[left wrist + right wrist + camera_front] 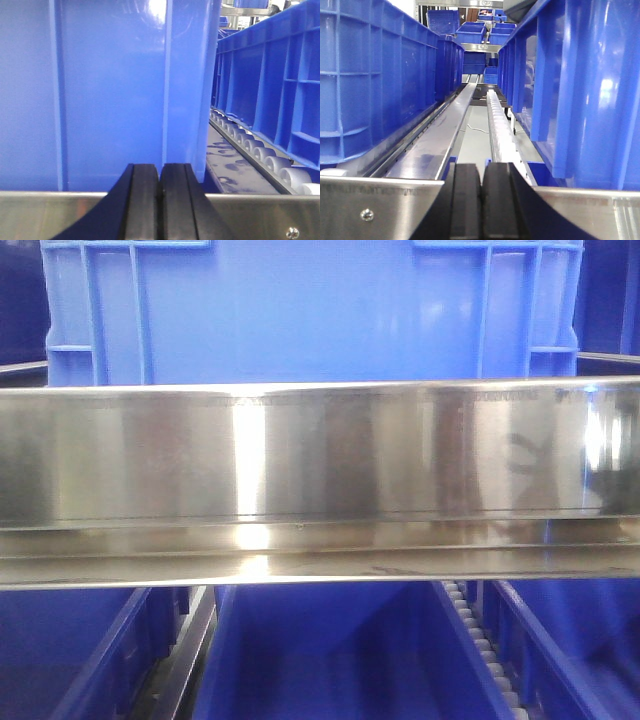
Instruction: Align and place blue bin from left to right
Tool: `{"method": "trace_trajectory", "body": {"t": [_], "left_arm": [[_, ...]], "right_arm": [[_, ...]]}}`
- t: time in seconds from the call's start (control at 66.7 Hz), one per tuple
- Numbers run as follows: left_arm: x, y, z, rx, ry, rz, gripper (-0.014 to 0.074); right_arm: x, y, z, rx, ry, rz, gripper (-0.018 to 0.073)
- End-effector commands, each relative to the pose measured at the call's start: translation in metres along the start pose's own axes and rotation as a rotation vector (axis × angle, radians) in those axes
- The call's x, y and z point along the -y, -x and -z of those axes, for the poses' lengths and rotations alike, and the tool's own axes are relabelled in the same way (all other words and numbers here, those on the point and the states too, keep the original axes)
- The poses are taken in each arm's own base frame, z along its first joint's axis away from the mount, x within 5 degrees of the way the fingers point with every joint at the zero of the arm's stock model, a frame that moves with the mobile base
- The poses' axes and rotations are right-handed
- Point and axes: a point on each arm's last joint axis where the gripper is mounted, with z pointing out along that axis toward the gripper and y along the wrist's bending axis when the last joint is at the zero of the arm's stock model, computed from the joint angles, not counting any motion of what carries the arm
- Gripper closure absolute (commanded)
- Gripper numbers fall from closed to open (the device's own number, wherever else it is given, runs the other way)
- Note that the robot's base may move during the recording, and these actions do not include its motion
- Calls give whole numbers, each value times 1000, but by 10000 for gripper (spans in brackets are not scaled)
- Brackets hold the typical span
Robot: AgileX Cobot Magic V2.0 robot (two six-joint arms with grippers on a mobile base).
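The left claw [159, 197] and right claw [481, 200] sit fully closed (nothing gripped) beside the blue bin [300, 310].

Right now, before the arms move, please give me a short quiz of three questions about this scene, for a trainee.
1. True or false: the left claw is shut, with nothing between its fingers.
2. In the front view, what crosses in front of the blue bin? A) a steel rail B) a wooden board C) a rope
3. Fill in: in the left wrist view, a line of small grey ____ runs to the right of the bin.
Key: 1 true; 2 A; 3 rollers.
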Motion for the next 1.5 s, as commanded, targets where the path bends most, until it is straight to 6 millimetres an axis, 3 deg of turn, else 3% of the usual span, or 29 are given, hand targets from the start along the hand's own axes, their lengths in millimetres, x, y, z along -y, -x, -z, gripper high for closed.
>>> {"method": "trace_trajectory", "body": {"t": [0.0,0.135,0.39,0.525,0.66,0.84,0.99,1.14,1.334,1.484], "left_arm": [[0,2,0,18,5,-1,707],[0,3,0,29,5,-1,707],[0,17,2,180,0,39,707],[0,51,8,212,1,39,707],[-1,94,22,246,1,39,707],[-1,140,27,147,4,42,707],[-1,166,10,-22,5,49,707],[-1,188,-19,-191,9,49,707],[-2,189,-55,-342,16,39,707],[-1,185,-65,-379,12,47,707]], "right_arm": [[0,2,0,27,-3,8,629],[0,3,0,34,-3,8,629],[1,27,4,298,-10,8,629],[1,54,10,354,-10,8,629],[1,102,26,396,-9,8,629],[1,147,35,258,-3,9,629],[1,174,19,120,0,9,629],[1,185,-11,-41,3,9,629],[1,182,-48,-268,7,9,629],[1,177,-67,-326,8,9,629]]}}
